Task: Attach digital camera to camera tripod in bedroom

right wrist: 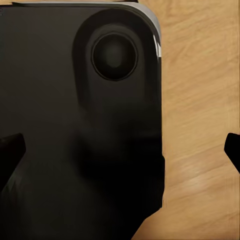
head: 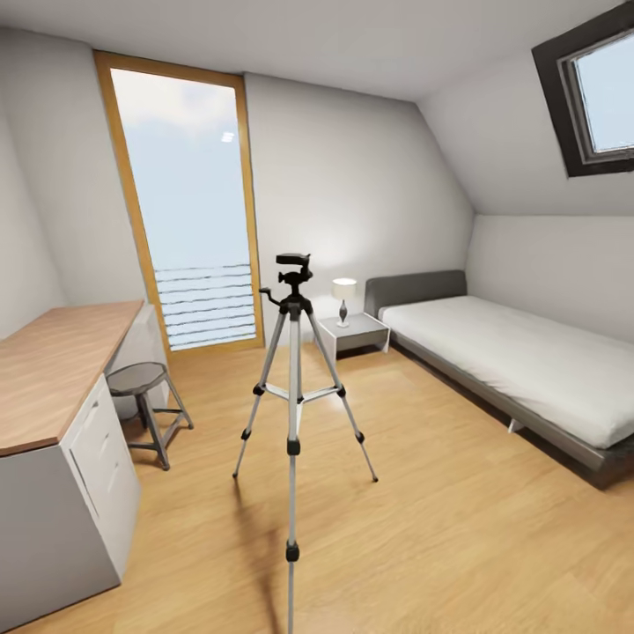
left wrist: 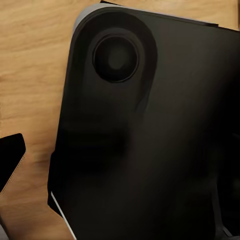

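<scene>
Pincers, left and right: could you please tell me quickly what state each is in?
Left pincer: cannot be told; nothing seen held.
Right pincer: open, holding nothing.

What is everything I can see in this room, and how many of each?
camera tripod: one, silver legs with black head, mid-floor, nothing mounted on its head
desk: one, wood top on grey-white base, left wall
stool: one, dark round seat, beside the desk
tall window: one, wood frame, far wall
nightstand: one, white, beside the bed's head
lamp: one, white shade, lit, on the nightstand
bed: one, white mattress on grey frame, right
skylight: one, dark frame, sloped ceiling
robot's black body panel: over wood floor in both wrist views
</scene>
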Motion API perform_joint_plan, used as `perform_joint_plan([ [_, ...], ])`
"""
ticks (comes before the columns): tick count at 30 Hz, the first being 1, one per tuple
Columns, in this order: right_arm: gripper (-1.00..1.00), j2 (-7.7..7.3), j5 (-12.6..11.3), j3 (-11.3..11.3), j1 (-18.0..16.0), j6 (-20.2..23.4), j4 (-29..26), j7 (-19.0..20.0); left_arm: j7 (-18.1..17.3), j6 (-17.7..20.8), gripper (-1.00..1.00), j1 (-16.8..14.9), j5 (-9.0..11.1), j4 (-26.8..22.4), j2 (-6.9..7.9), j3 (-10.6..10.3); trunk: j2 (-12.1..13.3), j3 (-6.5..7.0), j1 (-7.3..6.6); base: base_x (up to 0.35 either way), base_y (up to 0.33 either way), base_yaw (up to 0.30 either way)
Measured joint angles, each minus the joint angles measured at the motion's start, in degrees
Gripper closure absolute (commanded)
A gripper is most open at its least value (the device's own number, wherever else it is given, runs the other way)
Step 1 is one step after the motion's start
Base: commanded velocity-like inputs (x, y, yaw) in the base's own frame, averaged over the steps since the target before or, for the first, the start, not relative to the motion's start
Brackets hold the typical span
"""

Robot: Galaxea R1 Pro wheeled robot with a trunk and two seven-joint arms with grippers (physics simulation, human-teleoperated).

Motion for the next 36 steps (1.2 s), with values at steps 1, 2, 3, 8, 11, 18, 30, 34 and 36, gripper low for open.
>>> perform_joint_plan([
  [1,-1.00,-0.01,0.0,0.0,0.0,0.0,0.0,0.0,0.0,0.0,-1.00,0.0,0.0,0.0,0.00,0.0,0.0,0.00,0.00,0.000,0.000,-0.296],
  [2,-1.00,-0.02,0.0,0.0,0.0,0.0,0.0,0.0,0.0,0.0,-1.00,0.0,0.0,0.0,0.00,0.0,0.0,0.00,0.00,0.000,0.000,-0.296],
  [3,-1.00,-0.03,0.1,0.0,0.0,0.0,0.0,0.0,0.0,0.0,-1.00,0.0,0.0,0.0,0.00,0.0,0.0,0.00,0.00,0.000,0.000,-0.296],
  [8,-1.00,-0.03,0.2,0.0,0.0,0.0,0.0,0.0,0.1,0.0,-1.00,0.0,0.1,0.0,0.00,0.0,0.0,0.00,0.00,0.000,0.000,-0.296],
  [11,-1.00,-0.04,0.2,0.0,0.0,0.0,0.0,0.0,0.1,0.0,-1.00,0.0,0.1,0.0,0.00,0.0,0.0,0.00,0.00,0.000,0.000,-0.296],
  [18,-1.00,-0.05,0.2,0.0,0.0,-0.1,0.0,0.0,0.1,0.0,-1.00,0.0,0.1,0.0,-0.01,0.0,0.0,0.00,0.00,0.000,0.000,-0.296],
  [30,-1.00,-0.06,0.2,0.0,0.0,-0.1,0.0,0.0,0.1,0.0,-1.00,0.0,0.0,0.0,-0.01,0.0,0.0,0.00,0.00,0.000,0.000,-0.296],
  [34,-1.00,-0.06,0.2,0.0,0.0,-0.1,0.0,0.0,0.1,0.0,-1.00,0.0,0.0,0.0,-0.01,0.0,0.0,0.00,0.00,0.000,0.000,-0.296],
  [36,-1.00,-0.06,0.2,0.0,0.0,-0.1,0.0,0.0,0.1,0.0,-1.00,0.0,0.0,0.0,-0.01,0.0,0.0,0.00,0.00,0.000,0.000,-0.296],
])
